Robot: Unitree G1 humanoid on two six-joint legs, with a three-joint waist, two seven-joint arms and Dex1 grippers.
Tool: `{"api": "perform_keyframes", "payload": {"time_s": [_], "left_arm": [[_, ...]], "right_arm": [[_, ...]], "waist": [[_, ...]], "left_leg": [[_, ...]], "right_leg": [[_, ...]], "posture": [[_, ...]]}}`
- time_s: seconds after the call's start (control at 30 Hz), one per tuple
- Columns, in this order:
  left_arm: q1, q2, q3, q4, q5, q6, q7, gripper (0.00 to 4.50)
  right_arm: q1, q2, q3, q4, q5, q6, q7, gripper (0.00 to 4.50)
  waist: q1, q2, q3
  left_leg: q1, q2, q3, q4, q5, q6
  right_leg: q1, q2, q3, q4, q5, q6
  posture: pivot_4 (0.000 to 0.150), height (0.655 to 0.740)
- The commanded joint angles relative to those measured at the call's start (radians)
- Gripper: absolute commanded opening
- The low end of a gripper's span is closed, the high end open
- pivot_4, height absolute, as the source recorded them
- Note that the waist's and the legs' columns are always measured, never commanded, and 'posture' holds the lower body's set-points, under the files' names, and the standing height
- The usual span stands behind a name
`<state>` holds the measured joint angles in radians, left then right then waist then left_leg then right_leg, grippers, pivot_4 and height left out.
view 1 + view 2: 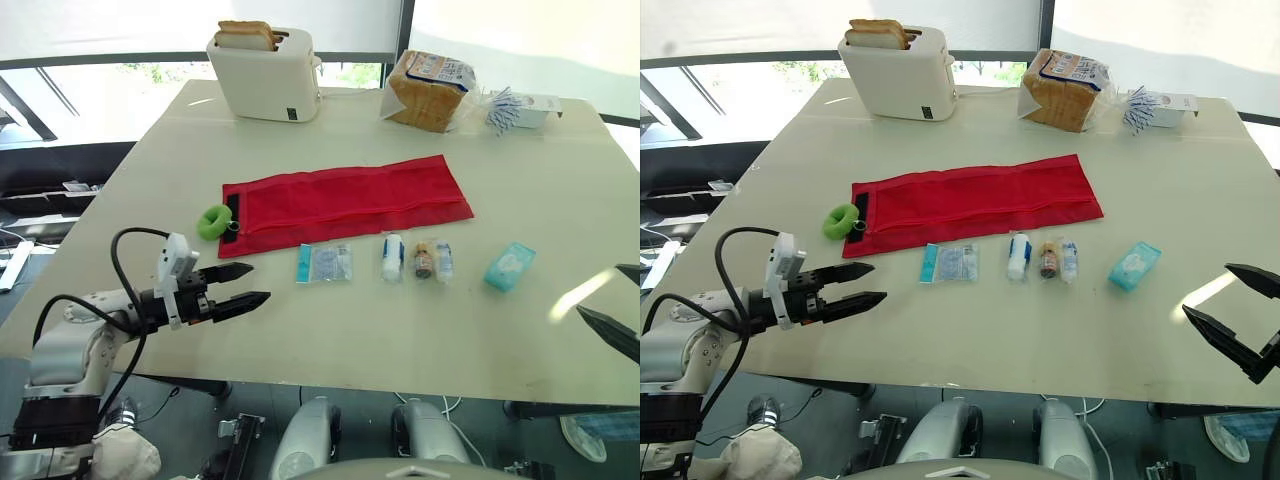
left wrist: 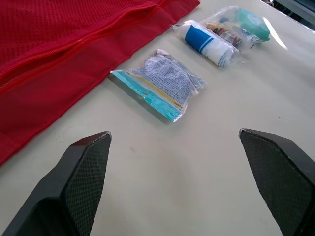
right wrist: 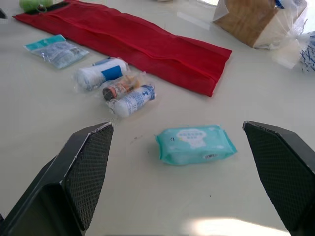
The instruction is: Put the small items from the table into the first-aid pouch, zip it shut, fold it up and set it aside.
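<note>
The red first-aid pouch lies unfolded flat across the table's middle, a green roll at its left end. In front of it lie a clear packet with a teal edge, a white bandage roll with a blue label, a bag of small bottles and a teal wipes pack. My left gripper hovers open near the table's front left, pointing at the packet. My right gripper stands open at the front right, short of the wipes pack.
At the table's far side stand a white toaster with bread in it, a bagged loaf and a white box with a plastic wrapper. The table's front edge runs just below both grippers.
</note>
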<state>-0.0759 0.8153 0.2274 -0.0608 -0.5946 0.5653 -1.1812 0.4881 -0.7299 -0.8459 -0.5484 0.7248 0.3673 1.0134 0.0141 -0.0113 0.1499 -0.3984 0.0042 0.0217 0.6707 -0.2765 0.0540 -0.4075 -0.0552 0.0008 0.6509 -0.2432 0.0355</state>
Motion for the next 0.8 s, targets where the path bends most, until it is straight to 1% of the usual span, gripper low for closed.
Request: {"api": "perform_keyframes", "payload": {"time_s": [0.03, 0.1, 0.13, 0.2, 0.27, 0.37, 0.43, 0.47, 0.57, 0.67, 0.73, 0.8], "left_arm": [[0.005, -0.006, 0.007, -0.110, -0.072, 0.099, 0.050, 4.42], [0.009, -0.022, 0.013, -0.169, -0.131, 0.202, 0.111, 4.42], [0.003, -0.029, 0.012, -0.218, -0.152, 0.306, 0.202, 4.42], [-0.020, -0.059, 0.024, -0.279, -0.203, 0.459, 0.345, 4.42], [-0.066, -0.106, 0.053, -0.306, -0.299, 0.629, 0.457, 4.42], [-0.131, -0.221, 0.121, -0.332, -0.423, 0.822, 0.642, 4.42], [-0.170, -0.308, 0.185, -0.329, -0.476, 0.923, 0.758, 4.42], [-0.191, -0.370, 0.227, -0.322, -0.488, 0.978, 0.819, 4.42], [-0.222, -0.513, 0.307, -0.293, -0.541, 1.048, 0.996, 4.42], [-0.230, -0.574, 0.337, -0.270, -0.627, 1.049, 1.140, 4.42], [-0.233, -0.626, 0.369, -0.241, -0.699, 1.049, 1.265, 4.42], [-0.233, -0.679, 0.404, -0.227, -0.743, 1.049, 1.390, 4.42]], "right_arm": [[-0.019, -0.019, 0.018, -0.080, 0.054, 0.021, -0.022, 4.50], [-0.032, -0.027, 0.037, -0.113, 0.073, 0.037, -0.037, 4.50], [-0.041, -0.034, 0.048, -0.137, 0.086, 0.045, -0.048, 4.50], [-0.058, -0.044, 0.062, -0.168, 0.104, 0.058, -0.066, 4.50], [-0.076, -0.053, 0.075, -0.184, 0.115, 0.067, -0.082, 4.50], [-0.092, -0.061, 0.089, -0.187, 0.121, 0.073, -0.091, 4.50], [-0.098, -0.064, 0.098, -0.184, 0.118, 0.073, -0.093, 4.50], [-0.105, -0.065, 0.105, -0.182, 0.116, 0.072, -0.094, 4.50], [-0.127, -0.068, 0.121, -0.180, 0.119, 0.073, -0.097, 4.50], [-0.140, -0.072, 0.130, -0.185, 0.125, 0.079, -0.099, 4.50], [-0.146, -0.082, 0.125, -0.191, 0.141, 0.087, -0.094, 4.50], [-0.162, -0.096, 0.117, -0.199, 0.179, 0.097, -0.091, 4.50]], "waist": [[0.000, 0.000, 0.000], [0.000, 0.000, 0.000], [0.000, 0.000, 0.000], [0.000, 0.000, 0.000], [0.001, 0.000, 0.000], [0.002, -0.002, 0.001], [0.001, -0.003, 0.001], [0.001, -0.004, 0.002], [-0.001, -0.004, 0.002], [-0.001, -0.005, 0.002], [0.001, -0.005, 0.002], [0.002, -0.005, 0.002]], "left_leg": [[0.000, 0.000, 0.000, 0.000, 0.000, 0.000], [0.000, 0.000, 0.000, 0.000, 0.000, 0.000], [0.000, 0.000, 0.000, 0.000, 0.000, 0.000], [0.000, 0.000, 0.000, 0.000, 0.000, 0.000], [0.000, 0.000, -0.001, 0.001, 0.000, 0.000], [-0.001, 0.000, -0.001, 0.002, 0.000, 0.000], [-0.001, -0.001, -0.002, 0.003, 0.000, 0.000], [-0.001, -0.001, -0.002, 0.003, 0.000, 0.000], [0.000, -0.001, -0.001, 0.004, 0.000, 0.000], [0.000, -0.001, -0.001, 0.004, 0.000, -0.001], [0.000, -0.001, -0.002, 0.004, 0.001, -0.001], [0.000, -0.002, -0.001, 0.004, 0.001, -0.001]], "right_leg": [[0.000, 0.000, 0.000, 0.000, 0.000, 0.000], [0.000, 0.000, 0.000, 0.000, 0.000, 0.000], [0.000, 0.000, 0.000, 0.000, 0.000, 0.000], [0.000, 0.000, 0.000, 0.000, 0.001, 0.001], [0.000, 0.000, 0.000, 0.000, 0.002, 0.003], [0.000, 0.001, -0.002, 0.001, 0.002, 0.004], [0.000, 0.001, -0.002, 0.003, 0.002, 0.005], [0.001, 0.002, -0.002, 0.003, 0.002, 0.005], [0.001, 0.002, -0.001, 0.005, 0.002, 0.005], [0.000, 0.003, -0.001, 0.006, 0.002, 0.005], [0.000, 0.003, -0.001, 0.007, 0.002, 0.004], [0.001, 0.002, 0.000, 0.007, 0.002, 0.004]], "posture": [[0.150, 0.7400], [0.150, 0.7400], [0.150, 0.7400], [0.150, 0.7400], [0.150, 0.7400], [0.150, 0.7400], [0.150, 0.7400], [0.150, 0.7400], [0.150, 0.7400], [0.150, 0.7400], [0.150, 0.7400], [0.150, 0.7400]]}}
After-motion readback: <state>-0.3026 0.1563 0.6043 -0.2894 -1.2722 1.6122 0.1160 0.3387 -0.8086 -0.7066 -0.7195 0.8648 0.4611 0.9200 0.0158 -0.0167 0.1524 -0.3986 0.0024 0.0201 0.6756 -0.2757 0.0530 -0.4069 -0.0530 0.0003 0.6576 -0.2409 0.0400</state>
